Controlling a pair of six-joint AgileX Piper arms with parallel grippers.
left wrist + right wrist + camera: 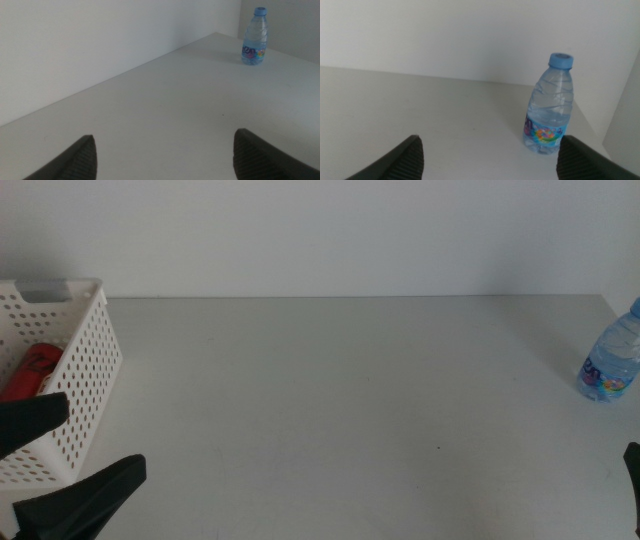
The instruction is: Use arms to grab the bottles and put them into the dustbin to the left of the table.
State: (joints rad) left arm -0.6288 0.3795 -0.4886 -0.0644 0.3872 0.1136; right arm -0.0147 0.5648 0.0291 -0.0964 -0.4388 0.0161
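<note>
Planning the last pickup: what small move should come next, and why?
Probably advance the right hand, jaws open, toward the water bottle. It stands upright at the table's right edge, ungrasped, while the red can already lies in the basket.

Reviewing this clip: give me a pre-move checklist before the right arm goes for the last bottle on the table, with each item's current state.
1. Water bottle upright on the table, cap on: ok.
2. Right gripper open and empty, bottle ahead of it: ok.
3. Bottle centred between the right gripper's jaws: not ok, it sits toward one jaw.
4. Left gripper open and empty, beside the dustbin: ok.
5. Dustbin has room: ok, only a red can shows inside.
6. Yellow tea bottle already binned: cannot tell, not visible.
</note>
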